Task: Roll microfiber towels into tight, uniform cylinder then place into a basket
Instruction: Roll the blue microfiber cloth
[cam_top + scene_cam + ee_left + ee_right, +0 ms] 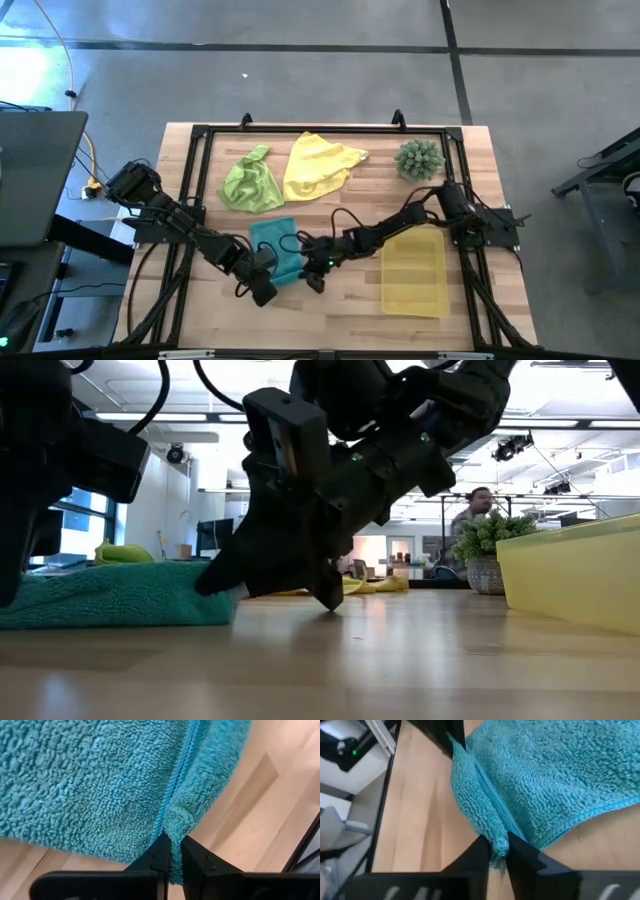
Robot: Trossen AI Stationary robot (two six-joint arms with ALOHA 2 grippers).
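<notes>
High view: both the left end effector (262, 291) and right end effector (312, 276) pinch the teal towel's (272, 243) near edge; it lies lengthwise front-to-back on the surface (330, 300).

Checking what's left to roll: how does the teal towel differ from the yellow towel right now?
The teal towel lies near the table's front, pinched by both the left gripper and right gripper; the yellow towel lies untouched at the back. The teal one is partly folded, the yellow one loosely crumpled. Neither is in the basket.
</notes>
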